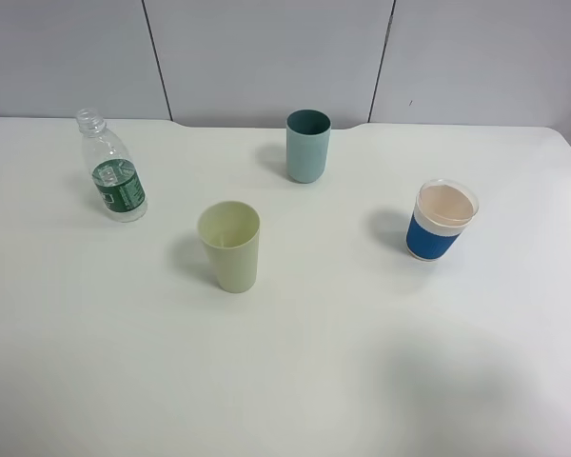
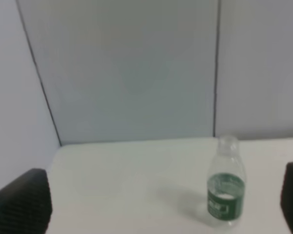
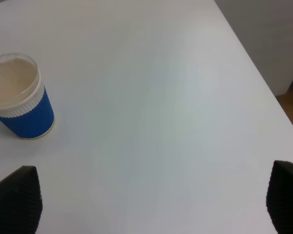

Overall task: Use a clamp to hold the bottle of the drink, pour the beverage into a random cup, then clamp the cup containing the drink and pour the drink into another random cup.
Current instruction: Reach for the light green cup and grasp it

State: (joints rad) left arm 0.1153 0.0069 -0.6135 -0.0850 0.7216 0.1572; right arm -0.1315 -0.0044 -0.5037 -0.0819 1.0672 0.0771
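While left gripper [image 2: 158,195] and right gripper [image 3: 151,192] gape empty | ribbed clear bottle [image 1: 117,181] upright

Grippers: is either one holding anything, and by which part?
Nothing is held. The left gripper and the right gripper are both open with nothing between their fingers. The bottle stands free, clear of both.

High view overlooks table [image 1: 295,381]; blurry left wrist, seemingly high, shares bottle [image 2: 226,195]; right, blue-sleeved cup [image 3: 20,97].

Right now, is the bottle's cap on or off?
Off: the bottle stands upright, its clear threaded neck bare; no cap is in view.
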